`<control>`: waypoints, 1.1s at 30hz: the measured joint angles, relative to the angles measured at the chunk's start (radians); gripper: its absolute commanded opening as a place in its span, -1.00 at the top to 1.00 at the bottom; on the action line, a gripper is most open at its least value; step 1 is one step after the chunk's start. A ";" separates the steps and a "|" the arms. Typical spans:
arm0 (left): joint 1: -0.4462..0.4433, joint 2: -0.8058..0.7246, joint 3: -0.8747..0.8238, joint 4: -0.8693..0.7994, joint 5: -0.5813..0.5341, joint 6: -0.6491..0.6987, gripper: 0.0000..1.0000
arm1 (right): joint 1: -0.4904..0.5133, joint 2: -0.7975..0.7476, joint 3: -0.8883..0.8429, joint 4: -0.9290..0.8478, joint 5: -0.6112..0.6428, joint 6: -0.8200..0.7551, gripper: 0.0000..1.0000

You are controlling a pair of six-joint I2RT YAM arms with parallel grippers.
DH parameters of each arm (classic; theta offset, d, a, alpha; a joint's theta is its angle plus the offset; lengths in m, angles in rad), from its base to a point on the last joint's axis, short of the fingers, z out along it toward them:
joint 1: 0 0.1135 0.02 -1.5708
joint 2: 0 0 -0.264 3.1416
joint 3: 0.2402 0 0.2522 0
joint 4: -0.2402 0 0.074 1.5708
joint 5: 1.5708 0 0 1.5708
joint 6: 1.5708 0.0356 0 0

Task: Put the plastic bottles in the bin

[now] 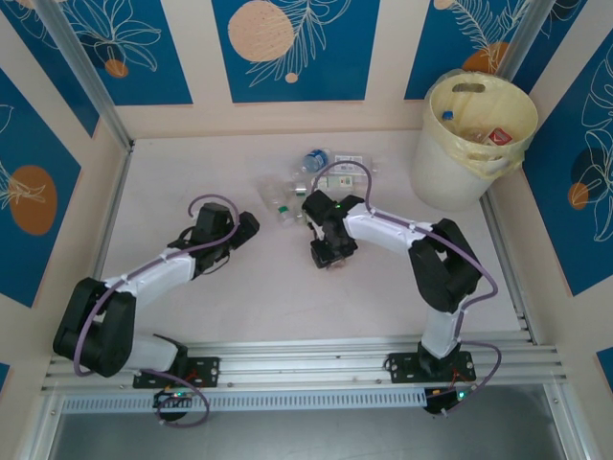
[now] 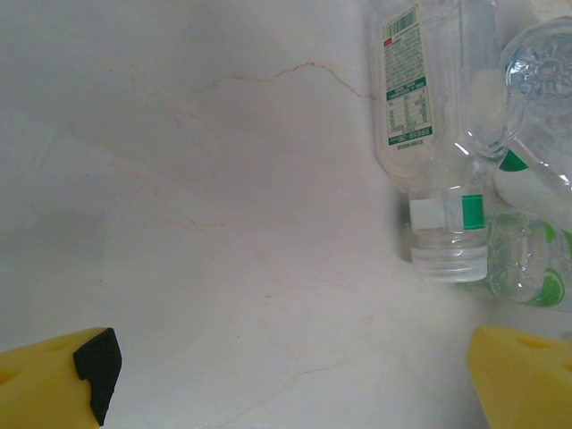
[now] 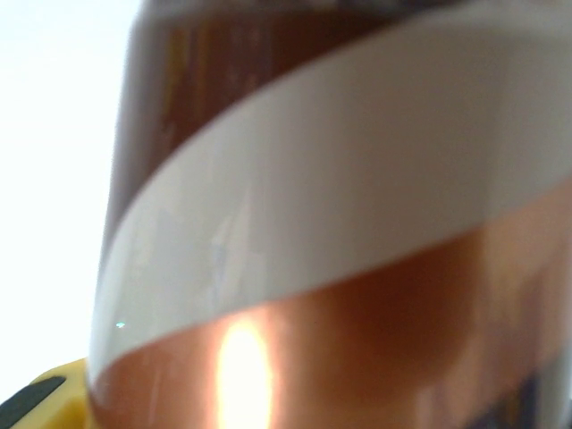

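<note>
A pale marbled tabletop (image 1: 192,163) sits inside blue-patterned walls (image 1: 287,48). The left arm (image 1: 158,273) lies low and bent inward, its left fingers (image 2: 54,380) spread wide and empty near the plastic bottles (image 1: 287,196). The right arm (image 1: 393,230) folds inward, and its right fingers (image 3: 36,398) sit against a brown-and-white bottle (image 3: 340,223); whether they clamp it cannot be told. The bin (image 1: 460,182) stands far right.

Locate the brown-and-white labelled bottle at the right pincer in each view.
Top external: the bottle centre-frame, peeking out beneath the right pincer.
Right wrist: its banded label, blurred, close against the lens.
Left wrist: faces the green-labelled bottles lying on the table.
Shared landmark: the right pincer, dark above the bottle from overhead, one yellow finger at the wrist picture's bottom-left corner.
</note>
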 measured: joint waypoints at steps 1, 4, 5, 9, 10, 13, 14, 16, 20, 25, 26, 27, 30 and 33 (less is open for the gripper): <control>0.000 0.002 0.000 0.000 0.000 0.000 -1.00 | -0.006 -0.018 -0.008 0.010 0.002 0.000 0.38; 0.001 0.003 0.000 0.000 0.001 0.000 -1.00 | -0.026 -0.077 -0.043 0.052 0.002 0.000 0.39; 0.001 0.003 0.000 0.000 0.003 0.000 -1.00 | -0.032 -0.095 -0.053 0.063 0.002 0.000 0.39; 0.002 0.003 0.000 0.001 0.003 0.000 -1.00 | -0.061 -0.179 -0.092 0.116 -0.005 0.005 0.39; 0.002 0.003 0.000 0.001 0.003 0.000 -1.00 | -0.069 -0.199 -0.100 0.133 -0.012 0.008 0.40; 0.002 0.003 0.000 0.005 0.005 -0.001 -1.00 | -0.105 -0.262 -0.130 0.204 -0.056 0.035 0.41; 0.002 0.004 0.000 0.008 0.008 -0.001 -1.00 | -0.120 -0.283 -0.142 0.232 -0.072 0.047 0.41; 0.002 0.006 0.000 0.011 0.018 -0.001 -1.00 | -0.147 -0.316 -0.158 0.280 -0.095 0.069 0.41; 0.002 0.019 0.000 0.031 0.034 -0.004 -1.00 | -0.218 -0.369 -0.198 0.417 -0.138 0.138 0.41; 0.002 0.030 0.000 0.058 0.059 -0.008 -1.00 | -0.300 -0.373 -0.210 0.550 -0.161 0.209 0.41; 0.002 0.032 0.000 0.058 0.064 -0.008 -1.00 | -0.318 -0.373 -0.208 0.570 -0.164 0.216 0.41; 0.002 0.034 0.000 0.057 0.066 -0.008 -1.00 | -0.335 -0.373 -0.204 0.583 -0.167 0.218 0.41; 0.002 0.035 0.000 0.055 0.067 -0.008 -1.00 | -0.399 -0.380 -0.180 0.603 -0.180 0.218 0.41; 0.002 0.035 0.000 0.053 0.066 -0.008 -1.00 | -0.477 -0.399 -0.131 0.614 -0.180 0.211 0.41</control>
